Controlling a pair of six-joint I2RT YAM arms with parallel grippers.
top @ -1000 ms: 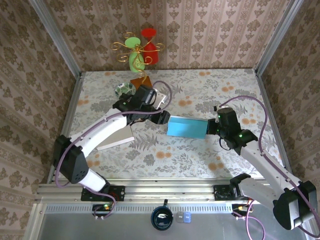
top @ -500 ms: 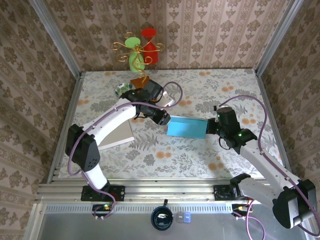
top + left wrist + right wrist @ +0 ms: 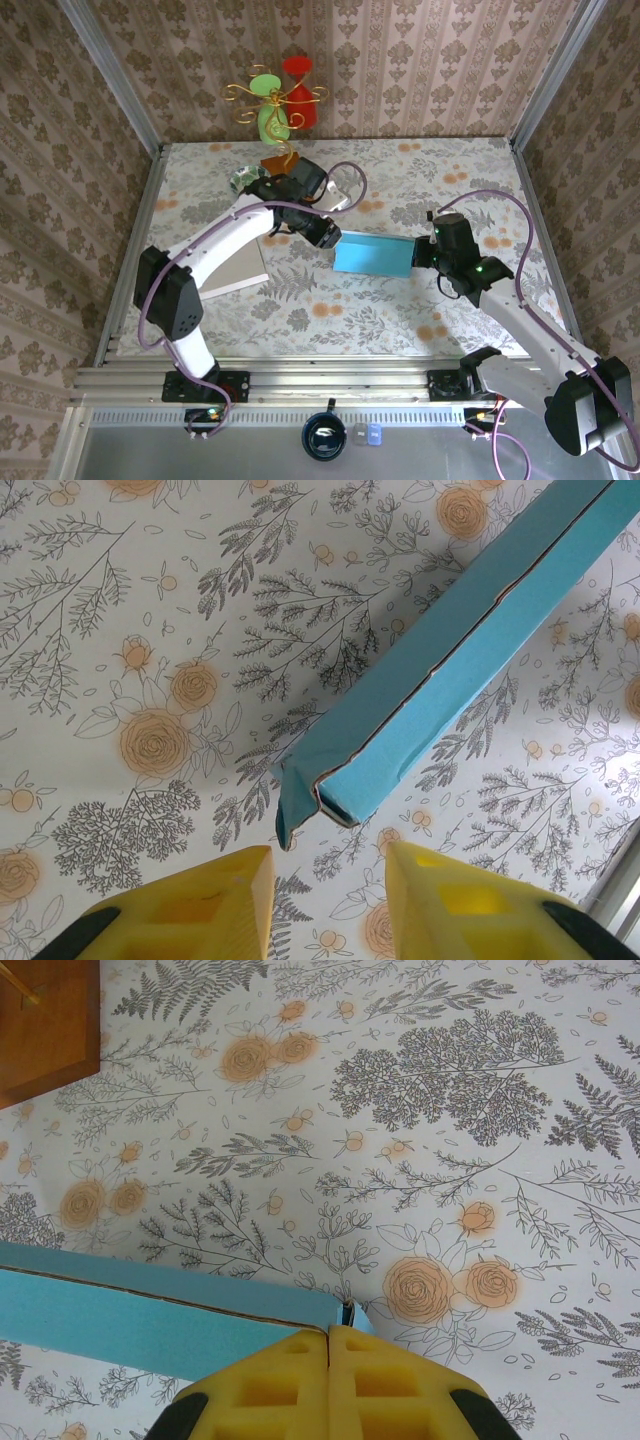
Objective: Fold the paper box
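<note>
Right, the slim sky-blue paper box (image 3: 373, 254) lies centrally, long axis left to right. My right gripper (image 3: 418, 257) is clamped on its right end; my left gripper (image 3: 325, 855), jaws parted and empty, is just off its open left end.

No legible txt, labels, brands or nos. anywhere; paper box (image 3: 372, 254) & tablecloth (image 3: 400, 180) unmarked.

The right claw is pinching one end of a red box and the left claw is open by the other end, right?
The box is blue, not red; the right wrist view shows it. The right gripper pinches one end, and the left gripper is open by the other.
</note>
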